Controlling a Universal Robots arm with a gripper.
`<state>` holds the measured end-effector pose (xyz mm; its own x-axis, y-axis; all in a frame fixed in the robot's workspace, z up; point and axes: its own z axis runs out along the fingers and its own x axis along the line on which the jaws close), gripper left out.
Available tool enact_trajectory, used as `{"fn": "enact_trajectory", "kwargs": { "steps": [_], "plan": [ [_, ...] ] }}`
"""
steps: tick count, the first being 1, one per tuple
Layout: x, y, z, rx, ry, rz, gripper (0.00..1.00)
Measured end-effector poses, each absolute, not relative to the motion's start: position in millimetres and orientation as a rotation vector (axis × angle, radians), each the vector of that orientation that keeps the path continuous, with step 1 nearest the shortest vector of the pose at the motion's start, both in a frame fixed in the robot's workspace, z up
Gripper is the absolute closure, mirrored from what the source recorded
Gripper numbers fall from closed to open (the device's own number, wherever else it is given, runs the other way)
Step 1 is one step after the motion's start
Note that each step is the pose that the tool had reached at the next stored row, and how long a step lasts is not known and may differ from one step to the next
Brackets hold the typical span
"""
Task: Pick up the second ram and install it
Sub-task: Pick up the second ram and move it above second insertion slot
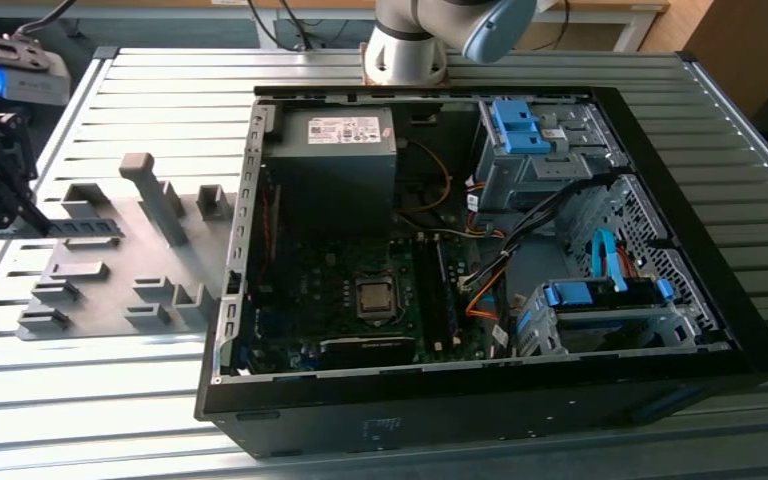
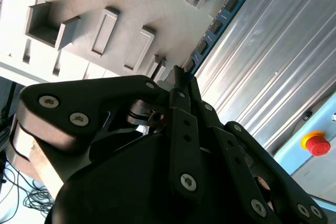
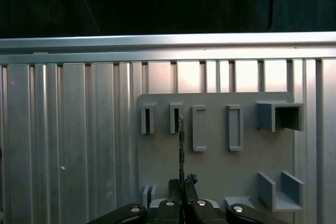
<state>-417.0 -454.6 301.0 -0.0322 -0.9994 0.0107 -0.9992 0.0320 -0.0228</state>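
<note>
At the exterior view's left, the gripper (image 1: 33,222) pinches the second ram (image 2: 215,24) near one end, at the holder plate's (image 1: 104,290) edge farthest from the PC case (image 1: 491,400) (a thin strip, seen edge-on in the first wrist view). Held this way, it could pivot in the grip or snag a holder block. The arm (image 1: 411,45) reaches in from the view's left edge, with its wrist tilted down over that edge.

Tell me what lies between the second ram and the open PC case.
In the exterior view, the grey holder plate with its upright blocks lies between the second ram and the PC case.
</note>
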Motion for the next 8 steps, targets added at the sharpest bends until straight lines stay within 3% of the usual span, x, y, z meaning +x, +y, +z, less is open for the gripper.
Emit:
{"fn": "enact_trajectory", "kwargs": {
  "steps": [8],
  "plan": [
    [-417.0, -454.6, 304.2, -2.180, 2.251, -0.037, 0.86]
  ]
}}
